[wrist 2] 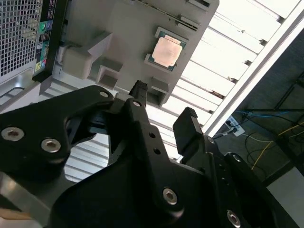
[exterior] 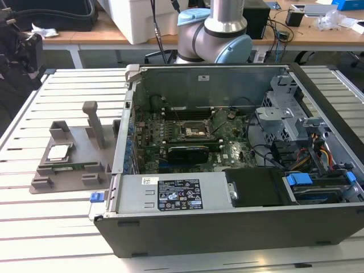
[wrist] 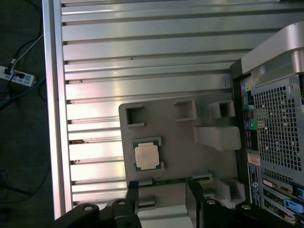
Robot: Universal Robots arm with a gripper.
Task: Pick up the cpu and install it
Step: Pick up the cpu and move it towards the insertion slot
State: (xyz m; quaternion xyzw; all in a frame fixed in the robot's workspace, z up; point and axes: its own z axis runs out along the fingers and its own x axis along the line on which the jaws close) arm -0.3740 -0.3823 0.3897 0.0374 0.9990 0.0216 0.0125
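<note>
Slatted aluminium table [exterior: 57,227] carries a large black open computer case [exterior: 227,227], and a flat grey plastic holding fixture [exterior: 42,182] lies just beside the case, towards the exterior view's left. The grey and light-blue robot arm [exterior: 219,28] stands behind the case, and the frame edge cuts off its upper part.

The black two-finger gripper [wrist 2: 164,102] hangs over the fixture's edge and holds nothing. Its fingers [wrist 2: 187,123] stand well apart, with clear space between them in both wrist views.

The long green memory stick [exterior: 65,167] lies in a slot along one fixture edge. In the first wrist view the fingers cover part of it.

The cpu [wrist: 147,155], a small flat square chip with a shiny silver-grey metal top and a thin darker rim, rests flat in a shallow square recess. This recess is in the half of the fixture away from the case. The chip lies beyond the fingertips, apart from them. It is roughly in line with the gap between them, though somewhat nearer one finger. Being square, it has no long axis, and its edges run parallel to the fixture's edges.

- **Height:** the fingers are high above the chip.
- **Socket frame:** the black square motherboard socket [exterior: 190,133] sits inside the case. Whether its metal frame is open is hard to make out.
</note>
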